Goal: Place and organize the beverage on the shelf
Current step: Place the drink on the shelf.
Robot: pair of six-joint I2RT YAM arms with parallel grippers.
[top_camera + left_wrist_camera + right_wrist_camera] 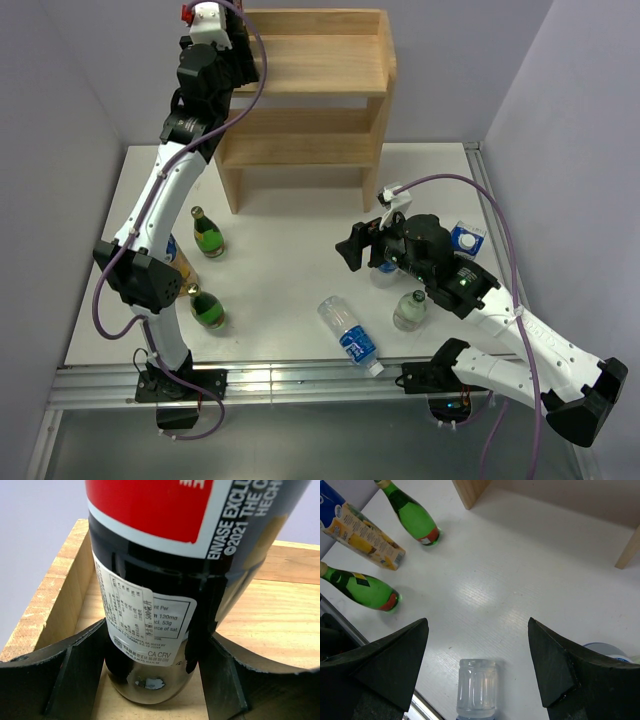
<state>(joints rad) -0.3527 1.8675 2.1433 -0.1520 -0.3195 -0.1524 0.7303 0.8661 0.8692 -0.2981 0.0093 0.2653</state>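
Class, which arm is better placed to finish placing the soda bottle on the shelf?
Left: the left jaws grip the soda bottle at the shelf's top board; the right jaws hover open over the table.

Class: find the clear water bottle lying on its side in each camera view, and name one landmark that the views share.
Top external: the water bottle lies on the table, low and right of centre.
Left wrist: not in it.
Right wrist: the bottle is at bottom centre.
Shared landmark: the wooden shelf, seen in all three.
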